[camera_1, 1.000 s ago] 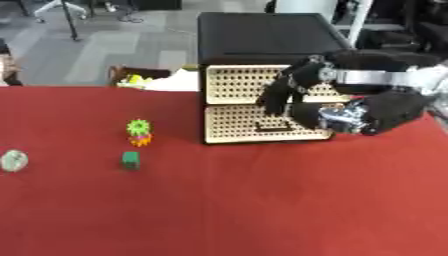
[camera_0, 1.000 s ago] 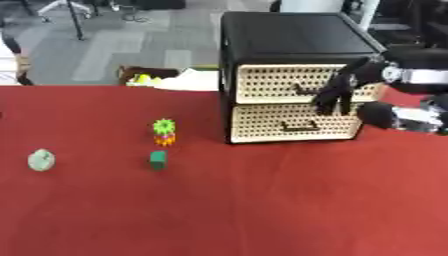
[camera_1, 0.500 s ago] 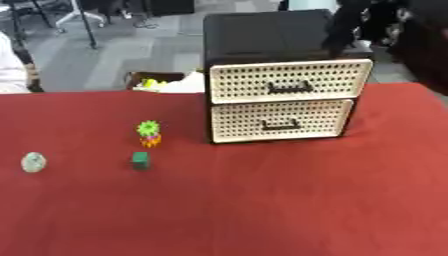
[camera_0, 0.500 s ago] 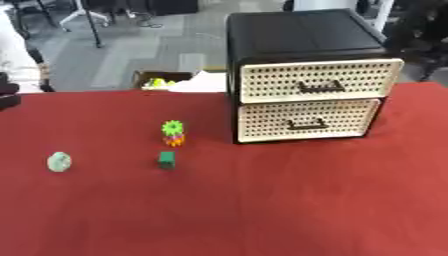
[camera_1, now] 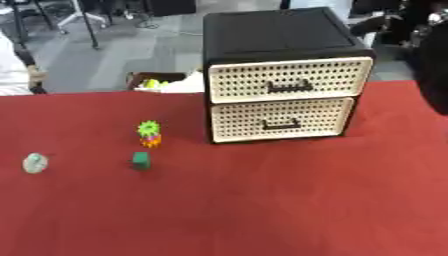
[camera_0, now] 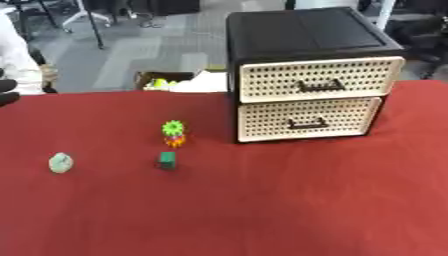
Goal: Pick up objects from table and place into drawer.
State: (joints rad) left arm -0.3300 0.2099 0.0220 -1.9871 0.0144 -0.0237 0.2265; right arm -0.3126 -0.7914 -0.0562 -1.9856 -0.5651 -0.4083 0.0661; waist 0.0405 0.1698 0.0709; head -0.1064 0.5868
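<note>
On the red cloth-covered table (camera_0: 262, 210), at about one o'clock from its middle, stands a black two-drawer cabinet (camera_0: 302, 35) with cream perforated drawer fronts. The upper drawer (camera_0: 319, 79) and the lower drawer (camera_0: 306, 119) both sit flush, each with a dark handle. At about ten o'clock from the middle a green and orange gear-shaped toy (camera_0: 174, 133) stands upright. A small dark green block (camera_0: 166, 160) lies near it at its six o'clock, apart from it. A pale green rounded object (camera_0: 59, 162) rests well away at nine o'clock. Neither robot hand shows fully in either view, so I cannot tell how their fingers stand.
</note>
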